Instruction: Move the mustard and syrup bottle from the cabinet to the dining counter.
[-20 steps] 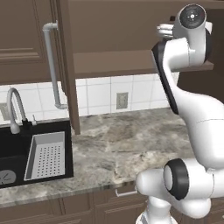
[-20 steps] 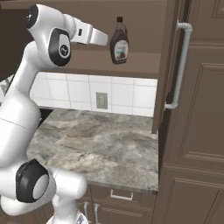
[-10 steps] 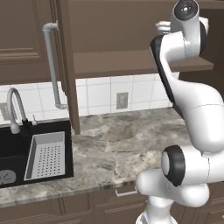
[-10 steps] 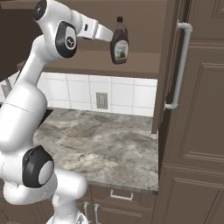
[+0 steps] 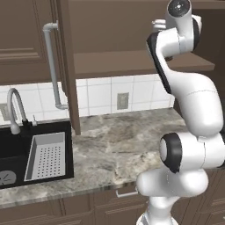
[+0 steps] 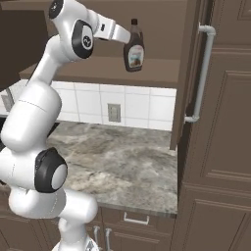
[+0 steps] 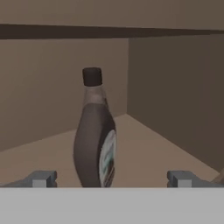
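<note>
**kitchenbot_fan:** So where's the syrup bottle [image 6: 134, 48] sitting right now?

**simwatcher:** It's standing upright on the shelf inside the cabinet [image 6: 196, 88], whose door is hanging open. In the right base view it's sitting near the front edge of the shelf, with the arm reaching up toward it from the left. In the hand view the syrup bottle [image 7: 95, 135] is standing straight ahead, dark cap on top, pale label facing a bit to the right, with the cabinet's back wall behind it and a side wall off to the right.

**kitchenbot_fan:** And the gripper [image 7: 111, 178]? Grabbing it yet?

**simwatcher:** Nope. The jaws are spread wide, one fingertip showing at each side of the bottle's base in the hand view, and neither one is touching it. Nothing's being pinched.

**kitchenbot_fan:** What's going on below?

**simwatcher:** A marbled counter [image 5: 118, 149] is running under the cabinet, with a black sink [image 5: 26, 154] sitting at its left end in the left base view, a faucet [image 5: 13, 107] curving over it. White tiles and a wall outlet [image 6: 114, 112] are showing on the wall behind. Can't spot the mustard from these angles.
</note>
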Robot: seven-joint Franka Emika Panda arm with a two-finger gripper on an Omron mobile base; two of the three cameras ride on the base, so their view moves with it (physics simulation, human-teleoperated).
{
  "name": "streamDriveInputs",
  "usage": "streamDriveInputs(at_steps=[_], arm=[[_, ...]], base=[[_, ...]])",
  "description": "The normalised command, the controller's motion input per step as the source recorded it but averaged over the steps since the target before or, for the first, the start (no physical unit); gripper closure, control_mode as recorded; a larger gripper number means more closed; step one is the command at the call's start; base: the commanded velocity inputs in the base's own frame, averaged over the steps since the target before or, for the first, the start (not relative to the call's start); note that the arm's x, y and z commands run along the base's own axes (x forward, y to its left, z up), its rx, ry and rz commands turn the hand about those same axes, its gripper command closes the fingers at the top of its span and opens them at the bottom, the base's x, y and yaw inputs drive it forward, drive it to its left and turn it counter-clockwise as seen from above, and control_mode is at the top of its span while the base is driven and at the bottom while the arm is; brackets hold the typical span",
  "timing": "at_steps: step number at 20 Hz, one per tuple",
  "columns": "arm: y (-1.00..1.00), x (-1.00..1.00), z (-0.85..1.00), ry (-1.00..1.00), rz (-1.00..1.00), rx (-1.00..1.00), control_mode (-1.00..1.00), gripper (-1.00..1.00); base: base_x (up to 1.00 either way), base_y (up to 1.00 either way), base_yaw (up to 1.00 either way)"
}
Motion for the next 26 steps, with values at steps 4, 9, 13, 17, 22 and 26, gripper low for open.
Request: streamDriveInputs(at_steps=[4, 9, 13, 17, 22, 26], arm=[[-0.10, 0.37, 0.00, 0.00, 0.00, 0.02, -1.00, -1.00], [-0.12, 0.32, 0.00, 0.00, 0.00, 0.02, -1.00, -1.00], [-0.12, 0.31, -0.04, 0.00, 0.00, 0.02, -1.00, -1.00], [-0.11, 0.27, -0.05, 0.01, 0.00, 0.01, -1.00, -1.00], [-0.15, 0.20, -0.03, 0.00, 0.00, 0.01, -1.00, -1.00], [-0.10, 0.15, -0.06, 0.01, 0.00, 0.00, -1.00, -1.00]], base=[[0.00, 0.00, 0.00], [0.00, 0.00, 0.00], [0.00, 0.00, 0.00], [0.00, 0.00, 0.00], [0.00, 0.00, 0.00], [0.00, 0.00, 0.00]])
